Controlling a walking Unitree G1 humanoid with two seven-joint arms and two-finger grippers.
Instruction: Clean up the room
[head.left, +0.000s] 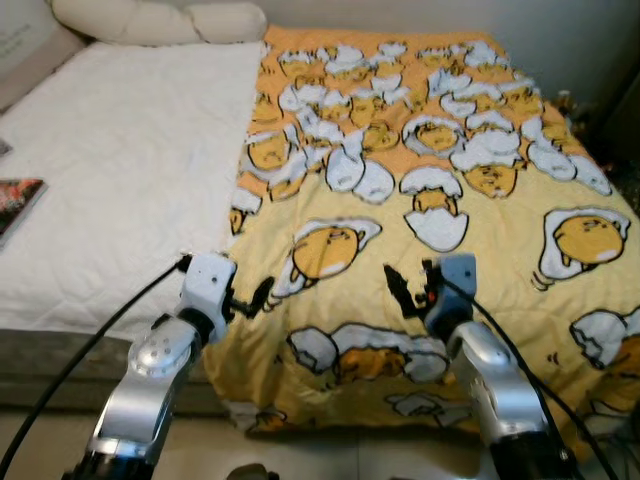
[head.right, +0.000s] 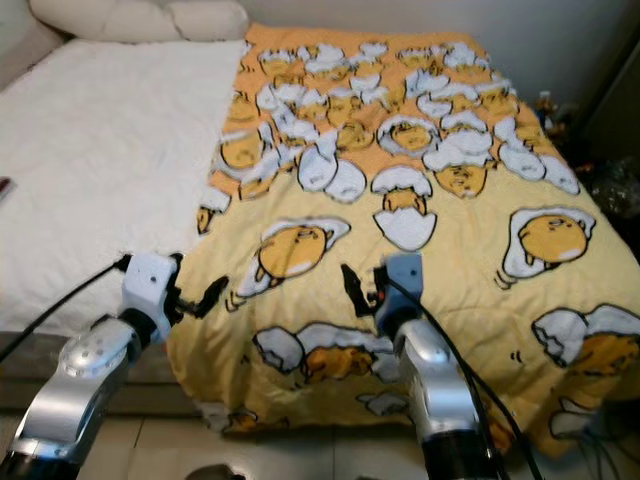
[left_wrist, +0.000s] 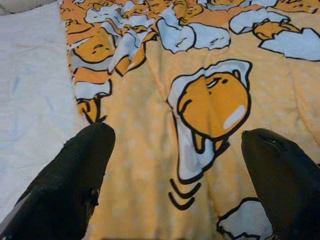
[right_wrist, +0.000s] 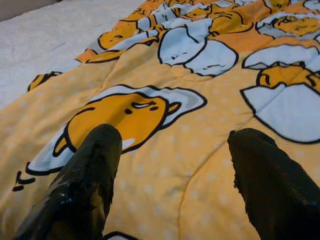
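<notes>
— What's in front of you, biggest thing first?

— You're facing a bed (head.left: 120, 170) with a white mattress cover, seen from its foot end. A yellow blanket (head.left: 440, 210) printed with cartoon eggs covers the right side of it and hangs over the near edge; its left edge runs up the middle of the bed, with a fold near the top.

— Anything else on the bed?

— Two cream pillows (head.left: 160, 20) at the head, and a dark magazine (head.left: 18, 200) lying flat by the left edge, well apart from the blanket.

— And your arms?

— Your left gripper (head.left: 262, 296) hovers at the blanket's near left corner, fingers (left_wrist: 75, 175) spread wide with nothing between them. Your right gripper (head.left: 400, 290) sits over the blanket near the foot edge, also spread wide and empty, its fingers (right_wrist: 90, 175) well above the fabric.
</notes>
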